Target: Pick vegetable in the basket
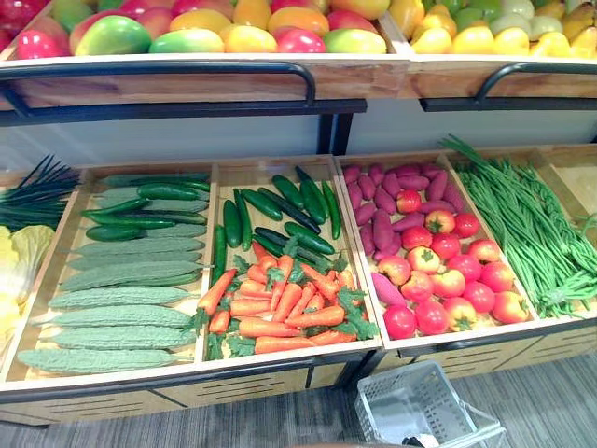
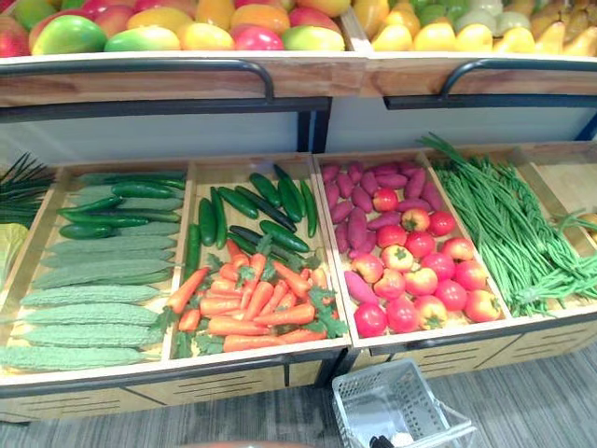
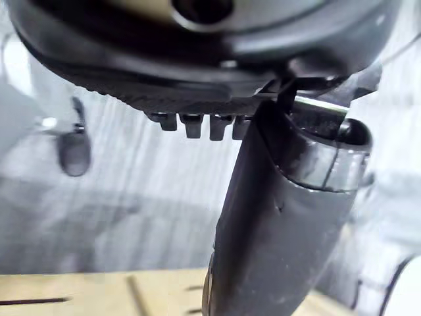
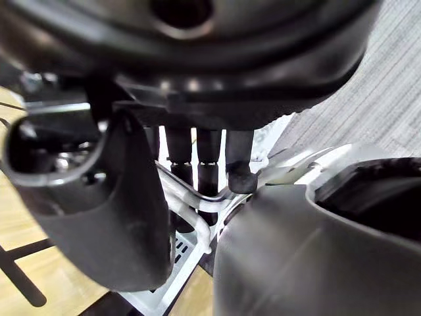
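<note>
Hanging from the right hand (image 4: 207,164): one pale grey slatted basket (image 1: 392,415), low before the stand. The fingers (image 4: 197,155) look hooked round the white basket handle (image 4: 191,201), though the close view makes the wrap hard to confirm.

Left hand (image 3: 276,230): holds nothing visible; how far it is open cannot be told. It hangs low by the stand's wooden front (image 3: 99,293).

Hazards, as judged:
- The basket may swing into the stand front if the right arm lifts quickly, as it hangs just beside it.
- The handle may slip, since it rests on hooked fingers alone.
- The carrot tops are interlaced, so pulling one may drag its neighbours over the tray rim (image 1: 280,353).
- The cucumbers are smooth and may roll out of a loose hold.

Stock, all above and ahead of the right hand, mostly to its left:
- Carrots (image 1: 280,313): orange, tapered, leafy, heaped at the tray's near end.
- Cucumbers (image 1: 280,210): dark green, glossy, behind the carrots.
- Bitter gourds (image 1: 117,299): pale green, ridged, in rows, left of the cucumbers.
- Tomatoes (image 1: 448,280): red to yellow, round, almost straight above the basket.
- Sweet potatoes (image 1: 382,201): purple, behind the tomatoes.
- Long beans (image 1: 522,224): thin, green, bundled, up and to the right.

No vegetable is in either hand, and the basket appears empty.
</note>
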